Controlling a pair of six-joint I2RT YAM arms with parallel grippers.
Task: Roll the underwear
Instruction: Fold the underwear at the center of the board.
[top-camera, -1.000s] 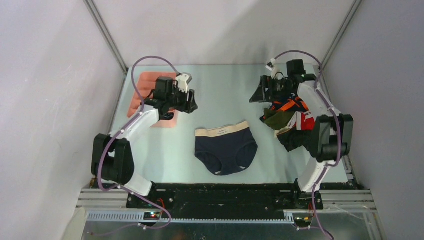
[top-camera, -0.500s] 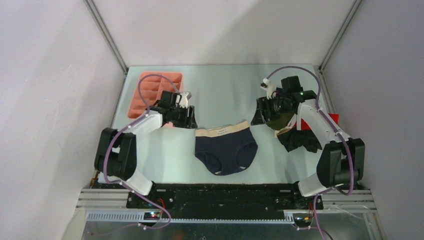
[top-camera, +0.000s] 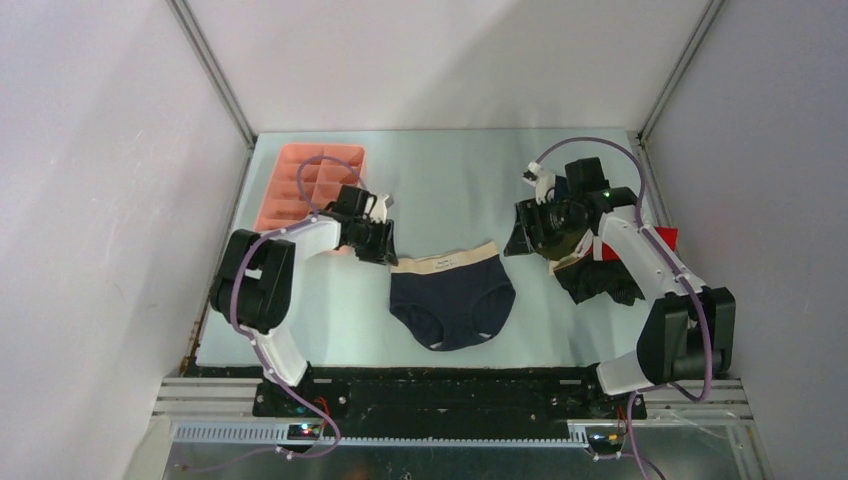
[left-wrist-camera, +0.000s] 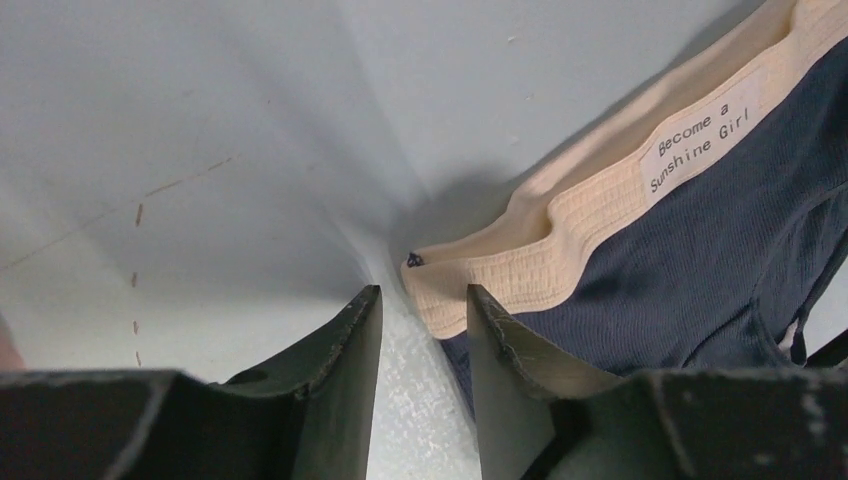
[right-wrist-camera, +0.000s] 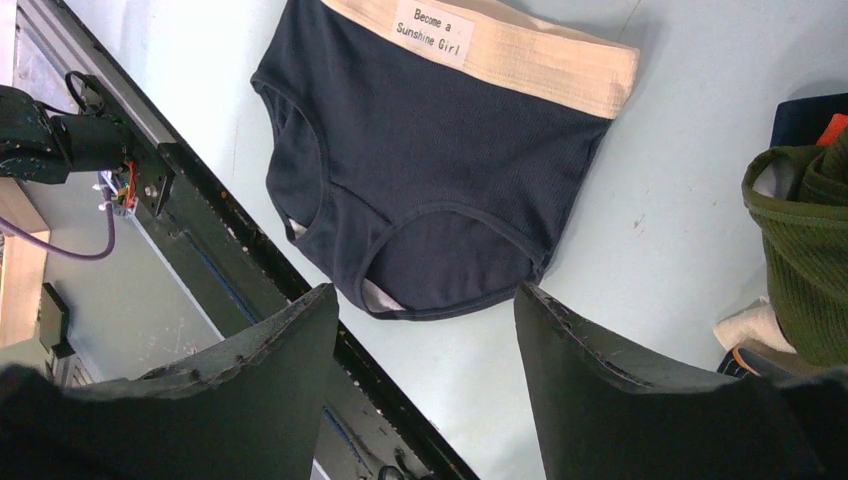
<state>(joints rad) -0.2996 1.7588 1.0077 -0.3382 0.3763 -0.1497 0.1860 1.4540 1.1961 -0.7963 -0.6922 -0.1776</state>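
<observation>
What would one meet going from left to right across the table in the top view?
tray → left gripper → navy briefs → right gripper → pile of underwear

The navy brief lies spread between my arms — no clear table there. By my left gripper the pink tray crowds the outer side, the navy brief just inside. The heap of underwear hems my right gripper.

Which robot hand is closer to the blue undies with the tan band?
Left. The left gripper is right at the waistband corner of the navy underwear, jaws open. The right gripper hangs off past the waistband's other end, with a gap between.
</observation>
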